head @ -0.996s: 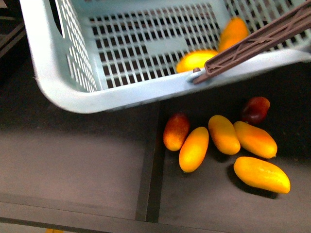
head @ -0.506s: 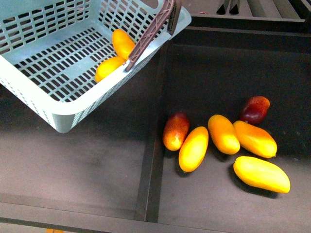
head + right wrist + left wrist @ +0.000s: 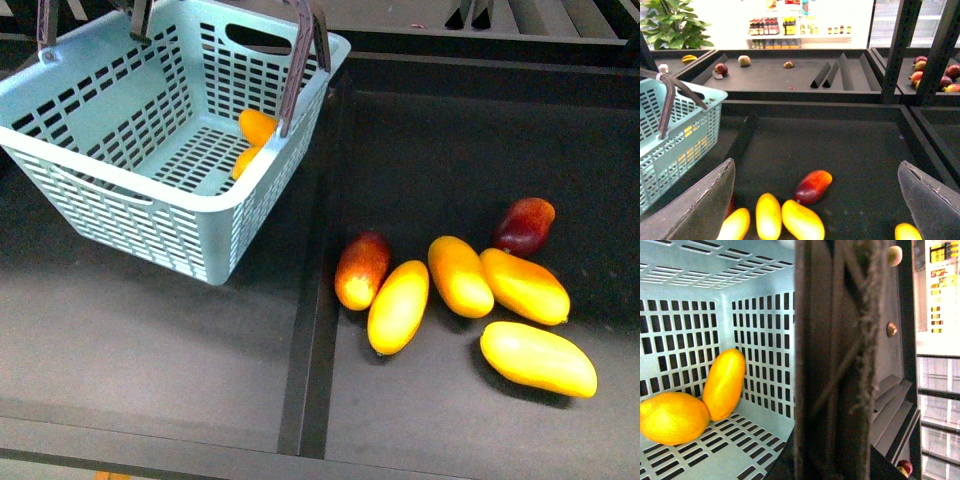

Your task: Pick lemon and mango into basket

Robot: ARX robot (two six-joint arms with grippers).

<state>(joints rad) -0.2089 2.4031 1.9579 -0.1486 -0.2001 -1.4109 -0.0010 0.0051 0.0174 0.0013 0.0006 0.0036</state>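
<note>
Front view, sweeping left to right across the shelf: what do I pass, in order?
Light turquoise slotted plastic basket → red-orange mango → yellow-orange oval mango → orange oval mango → dark red mango. The two yellow mangoes at far right overlap in span, so I leave them out.

Front view looks down; left wrist view sits inside the basket (image 3: pixel 755 340), both showing it.

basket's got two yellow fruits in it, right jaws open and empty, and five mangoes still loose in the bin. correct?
Not quite: six mangoes are loose, not five. The front view shows four yellow-orange ones and two reddish ones, such as the dark red mango. The rest holds: the basket has two yellow fruits, and the right gripper is open and empty.
</note>
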